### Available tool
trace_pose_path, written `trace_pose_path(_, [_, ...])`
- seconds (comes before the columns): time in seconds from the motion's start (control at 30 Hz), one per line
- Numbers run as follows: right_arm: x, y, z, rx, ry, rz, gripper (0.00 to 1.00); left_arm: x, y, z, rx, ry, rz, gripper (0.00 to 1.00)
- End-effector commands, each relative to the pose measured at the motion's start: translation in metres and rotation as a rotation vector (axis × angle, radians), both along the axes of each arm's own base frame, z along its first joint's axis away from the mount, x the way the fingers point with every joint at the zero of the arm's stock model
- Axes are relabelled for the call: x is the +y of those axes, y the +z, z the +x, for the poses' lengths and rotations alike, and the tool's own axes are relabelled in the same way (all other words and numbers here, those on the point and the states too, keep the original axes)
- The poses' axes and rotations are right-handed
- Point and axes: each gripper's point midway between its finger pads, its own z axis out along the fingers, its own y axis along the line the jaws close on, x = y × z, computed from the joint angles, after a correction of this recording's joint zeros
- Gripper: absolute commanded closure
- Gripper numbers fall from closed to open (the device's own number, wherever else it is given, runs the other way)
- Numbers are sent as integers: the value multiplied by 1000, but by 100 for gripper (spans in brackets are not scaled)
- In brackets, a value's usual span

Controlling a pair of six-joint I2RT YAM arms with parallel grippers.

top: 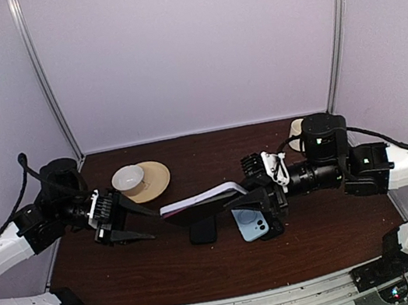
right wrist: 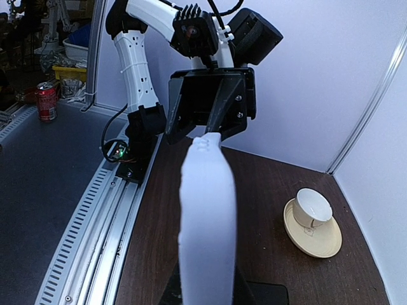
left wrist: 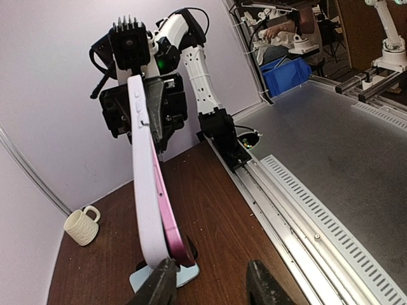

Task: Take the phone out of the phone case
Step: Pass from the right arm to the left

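Above the dark wooden table, the pale lilac phone case, pink phone inside, is clamped at one end by the right pincer, its free end presented to the partly open left pincer, seemingly for peeling.

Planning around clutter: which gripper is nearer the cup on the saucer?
Left. The left gripper sits just on the near side of the cup; the right gripper is far to its right, clamping the phone case.
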Motion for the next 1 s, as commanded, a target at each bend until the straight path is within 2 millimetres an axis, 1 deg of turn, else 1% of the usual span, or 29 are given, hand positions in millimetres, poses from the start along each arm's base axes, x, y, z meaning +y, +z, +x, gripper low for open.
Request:
trace_pose_path(0.0, [5, 45, -6, -59, 46, 132, 100, -3, 13, -3, -14, -28, -33, 58])
trace_pose_path(0.3, [9, 49, 1, -66, 18, 151, 100, -3, 13, -2, -19, -16, -31, 57])
trace_pose_path(0.53, [8, 49, 20, -79, -94, 143, 100, -2, 14, 0, -36, 5, -34, 57])
trace_pose_path(0.87, [9, 47, 28, -77, -141, 135, 100, -3, 15, 6, -54, 39, -39, 56])
trace_pose_path(0.97, [10, 47, 23, -73, -119, 133, 100, -3, 15, 9, -65, 60, -45, 55])
